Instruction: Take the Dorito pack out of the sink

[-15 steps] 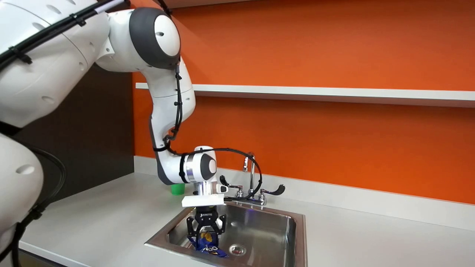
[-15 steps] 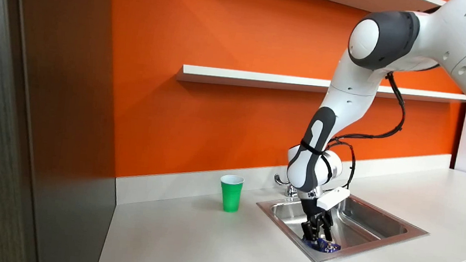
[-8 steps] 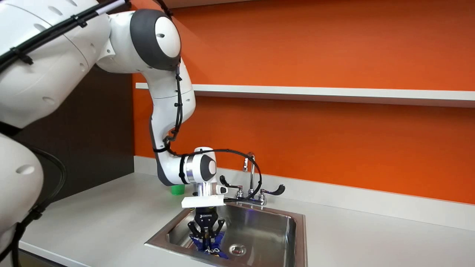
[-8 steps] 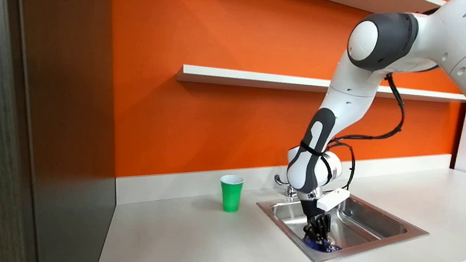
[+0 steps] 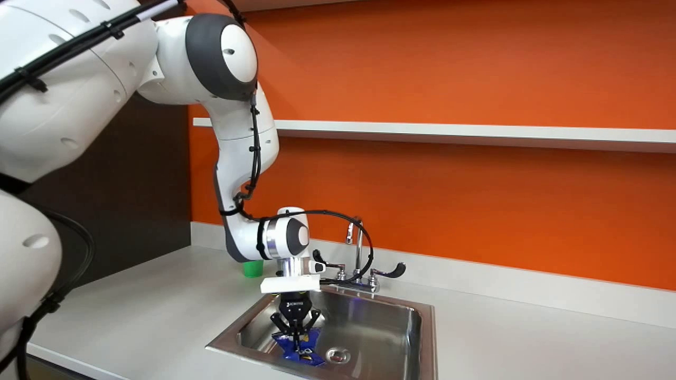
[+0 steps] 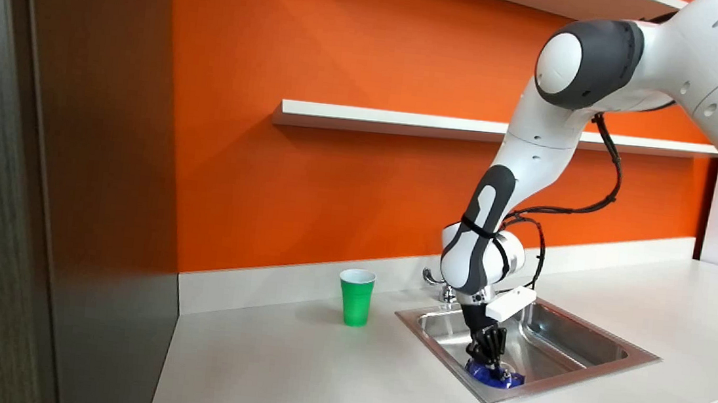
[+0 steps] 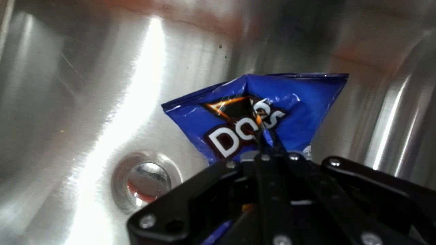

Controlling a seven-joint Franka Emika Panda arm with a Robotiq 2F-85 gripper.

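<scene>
At the near side of the sink (image 5: pixel 375 330), the Dorito pack (image 7: pixel 238 117) is being clenched mid-body by the pincer (image 5: pixel 297 347), presumably for lifting.

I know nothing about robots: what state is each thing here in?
Bag: creased and pinched, inside the sink; whether opened, unclear
Gripper: shut on the bag
Cup: upright; contents, if any, hidden
Tap: no running water visible
Drain: open or plugged, can't tell

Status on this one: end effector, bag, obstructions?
End effector closed, pinching bag. Bag inside sink, lift-off unclear. Cup outside sink, seemingly not in the way.
</scene>
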